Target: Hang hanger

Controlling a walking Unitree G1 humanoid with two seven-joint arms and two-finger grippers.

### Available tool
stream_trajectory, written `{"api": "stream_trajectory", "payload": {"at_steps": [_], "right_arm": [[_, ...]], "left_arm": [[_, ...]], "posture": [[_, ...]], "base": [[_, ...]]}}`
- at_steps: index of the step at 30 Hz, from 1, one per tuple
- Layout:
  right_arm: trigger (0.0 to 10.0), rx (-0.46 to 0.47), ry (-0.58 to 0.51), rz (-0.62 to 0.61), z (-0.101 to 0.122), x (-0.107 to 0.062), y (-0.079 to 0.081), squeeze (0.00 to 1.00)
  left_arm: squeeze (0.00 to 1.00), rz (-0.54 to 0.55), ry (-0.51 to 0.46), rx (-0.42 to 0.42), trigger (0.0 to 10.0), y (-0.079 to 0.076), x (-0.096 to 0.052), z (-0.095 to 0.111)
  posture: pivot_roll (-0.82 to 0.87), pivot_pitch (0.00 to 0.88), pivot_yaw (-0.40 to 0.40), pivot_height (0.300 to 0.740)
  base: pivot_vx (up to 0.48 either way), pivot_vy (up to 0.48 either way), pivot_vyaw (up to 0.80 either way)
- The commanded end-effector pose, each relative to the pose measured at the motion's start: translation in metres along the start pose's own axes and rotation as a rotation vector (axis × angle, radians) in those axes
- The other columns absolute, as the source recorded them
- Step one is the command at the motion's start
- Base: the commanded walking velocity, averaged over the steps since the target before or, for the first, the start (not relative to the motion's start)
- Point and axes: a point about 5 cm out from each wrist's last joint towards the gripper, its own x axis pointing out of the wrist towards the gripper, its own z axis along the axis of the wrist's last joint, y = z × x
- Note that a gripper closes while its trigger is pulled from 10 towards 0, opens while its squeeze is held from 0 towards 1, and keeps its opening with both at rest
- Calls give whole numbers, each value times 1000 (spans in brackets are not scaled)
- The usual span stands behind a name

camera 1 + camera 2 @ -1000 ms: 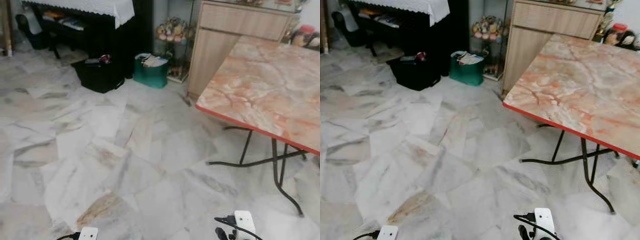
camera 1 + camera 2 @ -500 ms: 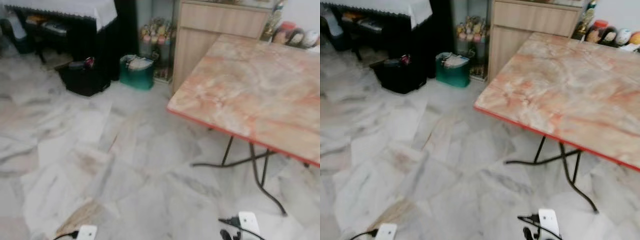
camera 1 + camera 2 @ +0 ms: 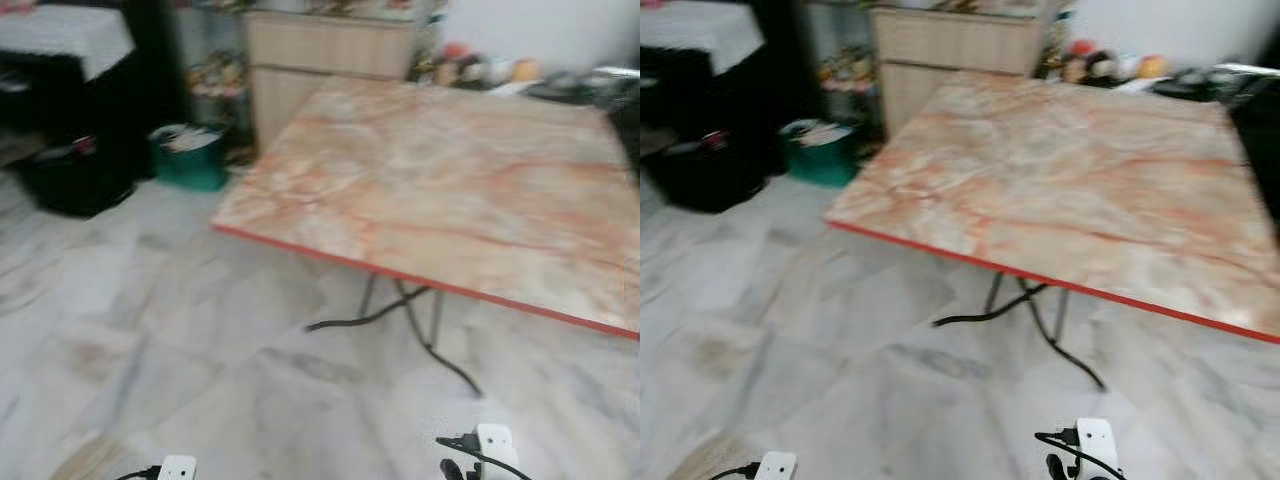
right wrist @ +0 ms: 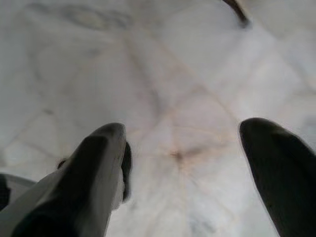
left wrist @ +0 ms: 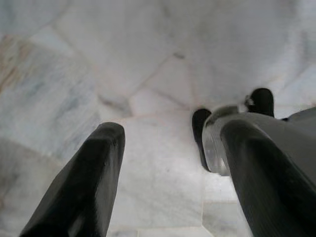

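In the left eye view, blurred throughout, a counter (image 3: 440, 190) with a pink-veined marble top and a red edge is seen ahead of both arms, nearer the right one. It is carried on thin black folding legs (image 3: 405, 320). Nothing can be made out lying on its top. White wrist parts of the left arm (image 3: 176, 468) and right arm (image 3: 490, 445) are seen low down, above a pale marble floor (image 3: 150, 330). Beyond the counter, on the far side from the arms, a wooden cabinet (image 3: 320, 70) is placed, with a green bin (image 3: 190, 160) and a black box (image 3: 70, 180) further toward the left arm's side. Small blurred items (image 3: 480, 70) are lined up at the counter's far edge; what they are cannot be told. A hanger cannot be made out anywhere.

In the right eye view, the same scene is shown, with the counter's red edge (image 3: 1040, 280) set ahead of the right arm.

In the left wrist view, the left claw (image 5: 173, 173) is held released, its two black fingers (image 5: 84, 182) spread wide apart over the floor, with nothing between them. Past the fingers the right claw's black fingertips are seen above the tiles.

In the right wrist view, the right claw (image 4: 182, 173) is likewise released, fingers (image 4: 281, 168) apart and nothing gripped, above bare tiles. A dark table foot (image 4: 237, 10) is seen well beyond the fingertips.
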Motion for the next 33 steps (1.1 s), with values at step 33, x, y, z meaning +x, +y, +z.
{"api": "stream_trajectory", "payload": {"at_steps": [33], "right_arm": [[10000, -25, 18, -43, -31, -22, -43, 0]], "left_arm": [[0, -156, 11, 51, 10000, -79, 4, 6]], "posture": [[-41, 0, -112, 740]], "base": [[0, -372, 0]]}}
